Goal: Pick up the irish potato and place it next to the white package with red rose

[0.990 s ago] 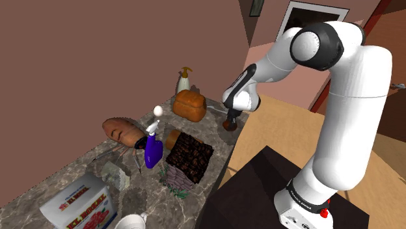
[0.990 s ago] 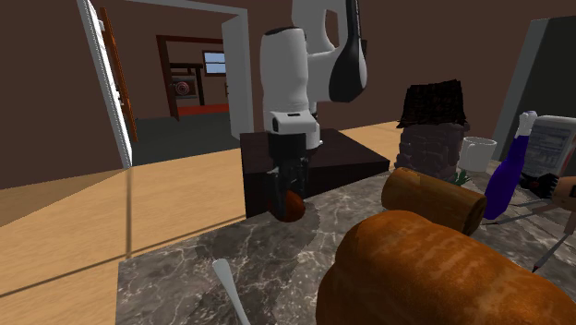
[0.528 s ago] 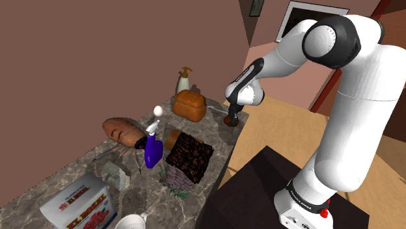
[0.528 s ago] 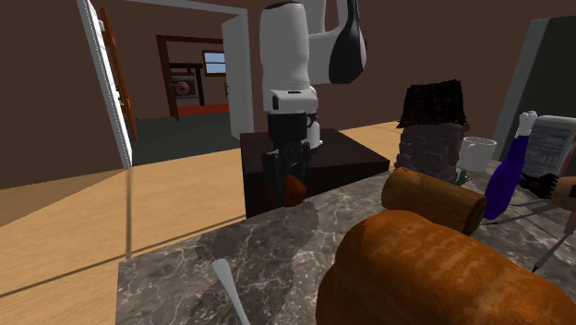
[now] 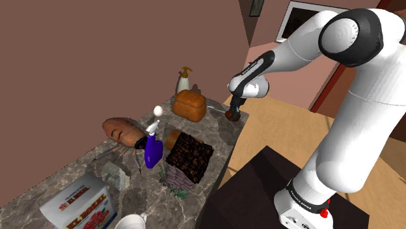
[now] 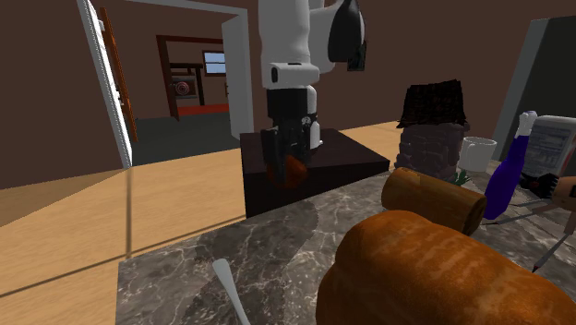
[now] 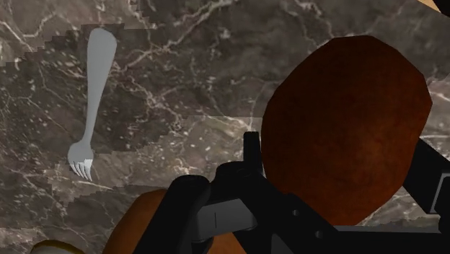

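Note:
The irish potato (image 5: 231,116) is a reddish-brown lump clasped between my black fingers and hanging above the marble counter's (image 5: 215,133) far end. My gripper (image 5: 233,112) is shut on it. In the second exterior view the potato (image 6: 294,170) hangs under the gripper (image 6: 288,159), well above the counter (image 6: 277,249). Seen from the wrist, the potato (image 7: 346,130) sits in the gripper (image 7: 335,180), over the marble. The white package with red print (image 5: 78,203) lies at the counter's near end in the shoulder view, far from the gripper.
Between gripper and package stand a bread loaf (image 5: 189,104), a soap dispenser (image 5: 184,80), a blue spray bottle (image 5: 153,148), a dark block (image 5: 190,156), a brown roll (image 5: 172,138) and a grey stone (image 5: 116,174). A fork (image 7: 90,108) lies on the marble below the gripper.
The gripper has risen from the counter with the potato in it, and the arm has stretched higher. Everything else on the counter stays put.

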Action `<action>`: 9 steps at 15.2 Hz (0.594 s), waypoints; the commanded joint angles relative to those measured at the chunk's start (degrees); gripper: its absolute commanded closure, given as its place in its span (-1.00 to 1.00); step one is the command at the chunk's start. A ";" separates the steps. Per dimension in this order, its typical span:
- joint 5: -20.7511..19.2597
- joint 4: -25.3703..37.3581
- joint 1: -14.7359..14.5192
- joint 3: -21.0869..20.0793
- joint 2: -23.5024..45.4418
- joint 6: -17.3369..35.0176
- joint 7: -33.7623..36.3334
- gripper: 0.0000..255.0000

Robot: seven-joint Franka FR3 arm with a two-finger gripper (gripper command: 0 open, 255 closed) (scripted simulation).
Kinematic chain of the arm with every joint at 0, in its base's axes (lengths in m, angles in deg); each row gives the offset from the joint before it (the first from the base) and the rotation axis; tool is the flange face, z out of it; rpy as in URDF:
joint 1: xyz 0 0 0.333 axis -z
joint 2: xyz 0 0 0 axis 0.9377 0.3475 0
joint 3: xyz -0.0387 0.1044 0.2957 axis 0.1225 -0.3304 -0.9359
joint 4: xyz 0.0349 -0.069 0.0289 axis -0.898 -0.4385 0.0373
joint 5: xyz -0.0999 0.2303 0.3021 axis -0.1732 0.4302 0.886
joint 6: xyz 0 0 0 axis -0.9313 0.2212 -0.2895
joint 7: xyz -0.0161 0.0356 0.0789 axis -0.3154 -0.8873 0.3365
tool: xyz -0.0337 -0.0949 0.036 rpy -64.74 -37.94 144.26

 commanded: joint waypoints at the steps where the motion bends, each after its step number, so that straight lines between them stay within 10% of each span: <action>1: -1.93 -0.20 -0.49 0.71 -1.70 -1.29 1.50 1.00; 9: -8.18 0.60 -1.13 2.11 -7.52 -7.09 6.25 1.00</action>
